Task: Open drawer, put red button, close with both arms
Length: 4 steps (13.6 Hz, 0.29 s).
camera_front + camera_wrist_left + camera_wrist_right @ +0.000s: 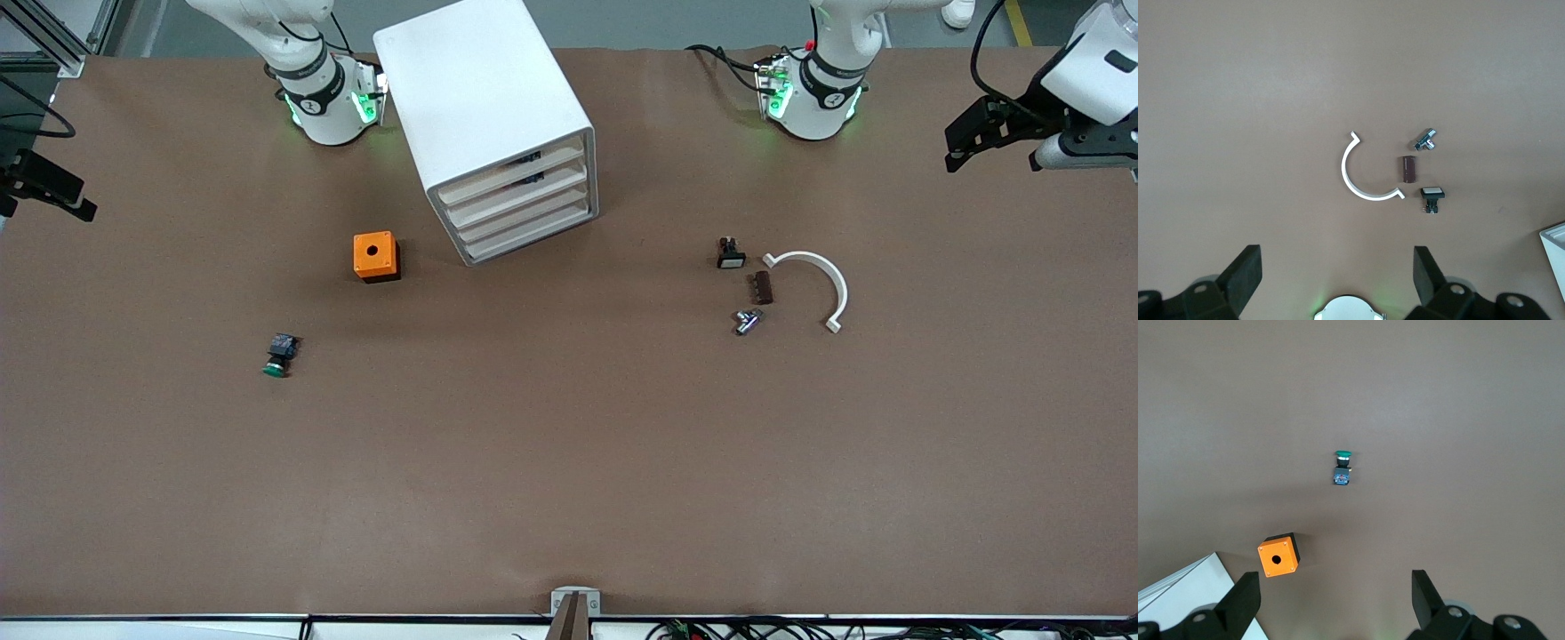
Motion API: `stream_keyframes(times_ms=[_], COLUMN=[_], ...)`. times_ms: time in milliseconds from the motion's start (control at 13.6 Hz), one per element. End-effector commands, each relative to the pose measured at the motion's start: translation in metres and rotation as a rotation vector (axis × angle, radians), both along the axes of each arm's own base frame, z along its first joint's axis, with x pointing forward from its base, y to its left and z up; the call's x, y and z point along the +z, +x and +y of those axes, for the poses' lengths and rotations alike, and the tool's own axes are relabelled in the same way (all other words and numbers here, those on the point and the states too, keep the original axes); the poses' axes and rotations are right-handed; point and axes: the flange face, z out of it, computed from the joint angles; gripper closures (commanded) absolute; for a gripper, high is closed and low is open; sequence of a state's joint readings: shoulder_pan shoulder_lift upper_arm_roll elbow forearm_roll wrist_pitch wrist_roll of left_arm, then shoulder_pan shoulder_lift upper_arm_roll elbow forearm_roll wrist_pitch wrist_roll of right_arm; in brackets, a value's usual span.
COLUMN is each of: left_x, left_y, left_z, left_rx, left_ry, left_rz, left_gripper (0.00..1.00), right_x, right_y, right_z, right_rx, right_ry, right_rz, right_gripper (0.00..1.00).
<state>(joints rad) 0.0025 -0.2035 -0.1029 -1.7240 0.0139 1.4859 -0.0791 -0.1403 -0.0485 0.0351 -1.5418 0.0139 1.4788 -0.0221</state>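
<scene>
- Brown table (pixel 569 462) is seen to carry a white drawer cabinet (pixel 498 133); its drawers are judged shut.
- No red button can be made out. Only a green-capped button (pixel 278 356) is noted, nearer the front camera than the cabinet, toward the right arm's end.
- It is advised that one drawer front be caught squarely and drawn straight out.
- Left gripper (pixel 1337 260) and right gripper (pixel 1335 581) are held high, well apart from the cabinet, one toward each end of the table, jaws spread wide and empty.

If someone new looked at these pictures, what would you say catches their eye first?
Probably the white drawer cabinet, standing at an angle between the two arm bases with all drawers shut. Next, the orange box with a round hole on top, beside the cabinet toward the right arm's end. Then the white curved bracket toward the left arm's end, beside a few small parts.
</scene>
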Motion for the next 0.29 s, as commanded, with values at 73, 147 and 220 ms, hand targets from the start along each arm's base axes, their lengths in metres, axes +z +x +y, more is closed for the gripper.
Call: stream_keyframes(times_ms=[73,147,220], left_x=[0.0008,0.0040,0.0040], left_y=[0.0019,0.0038,0.0049], left_z=[-0.0003,-0.0004,0.0005], left_rx=[0.015,0.013,0.015], left_ry=[0.000,-0.002,-0.001], left_rz=[-0.003,-0.009,-0.009], left_gripper=[0.00,0.00,0.00], right_x=[0.0047,0.0047,0.0047], right_y=[-0.0072,-0.0072,-0.0072], right_z=[0.0044,0.0044,0.0044], right_rx=[0.012,0.012,0.012], right_ry=[-0.022,-0.022,-0.022], right_rz=[-0.005,-0.005,-0.005], right_gripper=[0.00,0.00,0.00])
